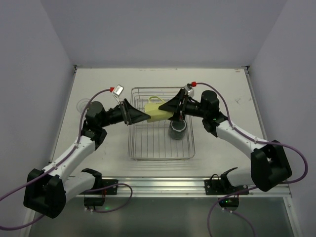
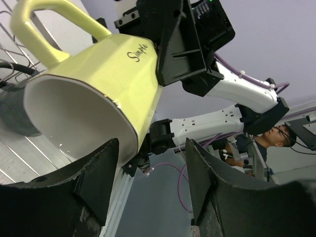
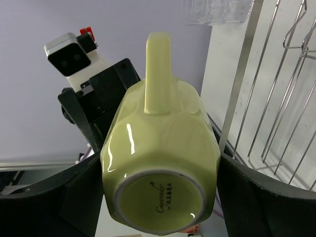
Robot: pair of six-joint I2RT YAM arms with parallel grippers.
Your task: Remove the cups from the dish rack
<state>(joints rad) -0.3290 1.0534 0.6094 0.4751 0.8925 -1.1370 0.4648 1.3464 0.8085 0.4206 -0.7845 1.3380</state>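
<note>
My right gripper (image 1: 166, 110) (image 3: 160, 165) is shut on the pale yellow cup (image 1: 158, 113) (image 3: 158, 148), gripping its lower body. The cup lies sideways in the air above the dish rack (image 1: 143, 148), handle towards the back and mouth towards the left arm. My left gripper (image 1: 147, 116) (image 2: 153, 148) is open right at the rim of the yellow cup (image 2: 113, 74), one finger in front of its mouth, nothing clamped between the jaws. A dark grey mug (image 1: 177, 130) stands in the rack's right half, below the right gripper.
A clear tumbler (image 1: 85, 104) stands on the table left of the rack, behind the left arm. It also shows beyond the rack's edge (image 3: 281, 98) in the right wrist view. White walls enclose the table on three sides.
</note>
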